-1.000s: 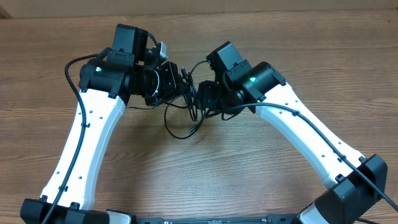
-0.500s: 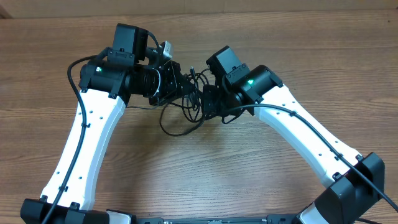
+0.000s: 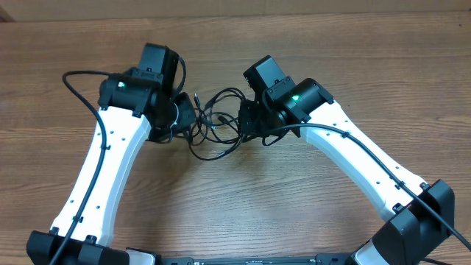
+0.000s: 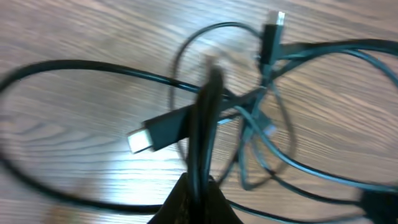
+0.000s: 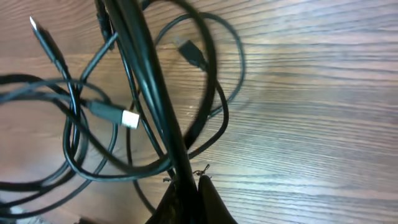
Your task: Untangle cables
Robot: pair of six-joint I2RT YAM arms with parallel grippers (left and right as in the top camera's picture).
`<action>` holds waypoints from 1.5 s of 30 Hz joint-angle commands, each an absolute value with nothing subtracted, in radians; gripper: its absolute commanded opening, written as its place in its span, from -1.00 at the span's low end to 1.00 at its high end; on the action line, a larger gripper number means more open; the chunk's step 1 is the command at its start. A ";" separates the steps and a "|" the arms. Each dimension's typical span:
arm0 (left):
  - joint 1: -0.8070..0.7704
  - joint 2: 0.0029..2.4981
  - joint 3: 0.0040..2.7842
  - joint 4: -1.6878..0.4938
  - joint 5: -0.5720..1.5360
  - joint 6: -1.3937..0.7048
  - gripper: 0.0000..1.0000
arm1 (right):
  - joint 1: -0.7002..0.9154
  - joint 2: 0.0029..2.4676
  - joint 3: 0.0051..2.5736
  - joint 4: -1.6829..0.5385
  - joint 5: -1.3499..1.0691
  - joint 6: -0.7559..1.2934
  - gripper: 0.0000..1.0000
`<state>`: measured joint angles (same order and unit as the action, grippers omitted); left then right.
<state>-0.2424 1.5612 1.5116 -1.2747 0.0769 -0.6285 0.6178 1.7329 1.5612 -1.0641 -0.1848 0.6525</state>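
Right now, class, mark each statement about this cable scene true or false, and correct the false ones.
1. The left gripper and the right gripper are each shut on a strand of the cables. True.
2. The cables lie in a plastic tray. False: they are held up above the bare wooden table.
3. A plug with a pale tip shows in the left wrist view. True.
4. The cables are laid out apart in straight lines. False: their loops cross one another between the arms.

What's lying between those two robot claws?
Only the cables, tangled loops held up above the wooden table, stretch between left gripper and right gripper; the overhead view shows it.
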 commanded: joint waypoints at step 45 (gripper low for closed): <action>-0.367 1.713 1.385 -1.259 0.280 -0.407 0.22 | 0.620 1.731 1.557 -1.105 0.077 0.864 -0.88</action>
<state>-0.3542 1.6772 1.3972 -1.2606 0.2394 -0.4679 0.6178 1.7329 1.5612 -1.1133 0.0803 0.8577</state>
